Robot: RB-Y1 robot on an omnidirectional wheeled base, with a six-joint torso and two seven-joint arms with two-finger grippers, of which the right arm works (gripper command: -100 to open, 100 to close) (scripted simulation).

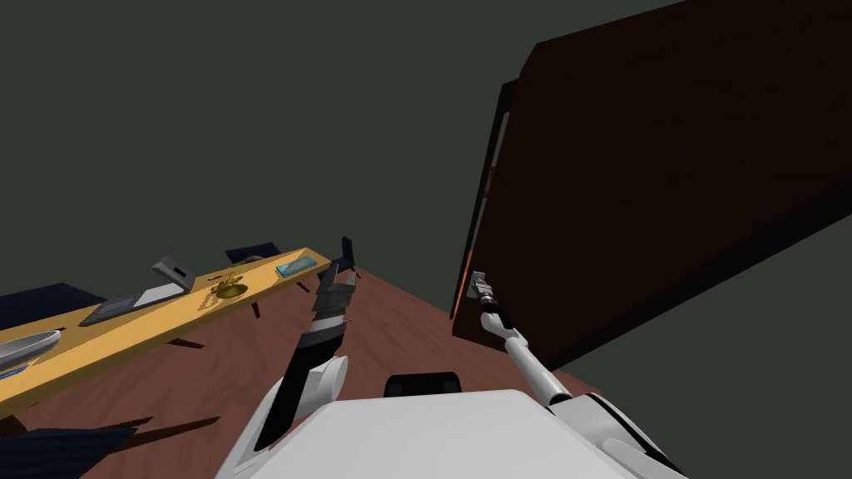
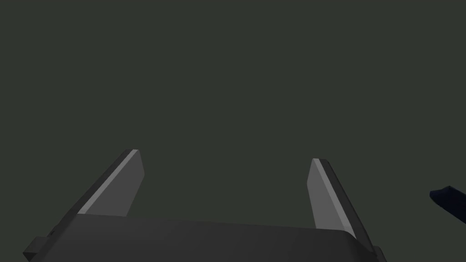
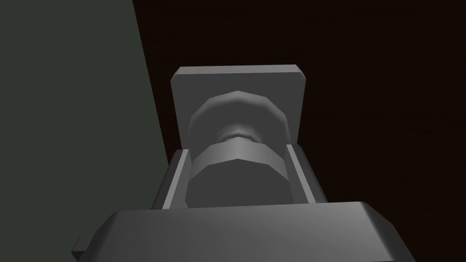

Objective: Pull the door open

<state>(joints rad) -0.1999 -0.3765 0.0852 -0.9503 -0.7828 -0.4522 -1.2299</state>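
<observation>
Now: right gripper (image 3: 237, 151) jaws clamped on grey knob (image 3: 236, 175) near edge of dark door (image 1: 649, 183) | left gripper (image 2: 225, 155) jaws spread wide, holding nothing.

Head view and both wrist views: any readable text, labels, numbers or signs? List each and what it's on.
No readable text in any view.
The dark brown door, the grey knob and its square plate: plain, no marking.
The small things on the yellow table, such as the blue-green flat thing: too small to tell whether they carry any text.
</observation>
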